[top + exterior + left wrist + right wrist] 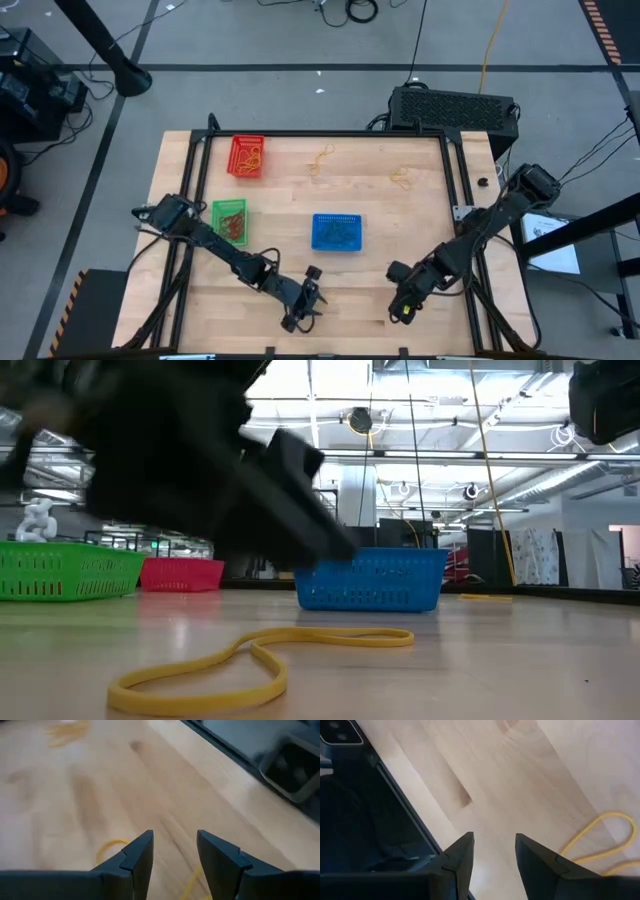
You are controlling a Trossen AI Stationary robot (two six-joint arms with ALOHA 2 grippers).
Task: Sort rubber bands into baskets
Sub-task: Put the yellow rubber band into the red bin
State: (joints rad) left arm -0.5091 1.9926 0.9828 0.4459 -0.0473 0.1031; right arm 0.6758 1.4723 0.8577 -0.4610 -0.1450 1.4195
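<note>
Left hand (174,851) low over the worktop (380,205), fingers apart, gripping nothing, a yellow rubber band (111,846) lying just beneath and ahead of it. Right hand (492,851) also open and empty, another yellow band (600,837) beside it. Blue basket (336,232) sits beyond, between both hands.

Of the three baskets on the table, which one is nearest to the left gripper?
The blue basket, the one nearest the table's middle. The left gripper hovers just in front of it; the green basket and red basket lie farther off.
</note>
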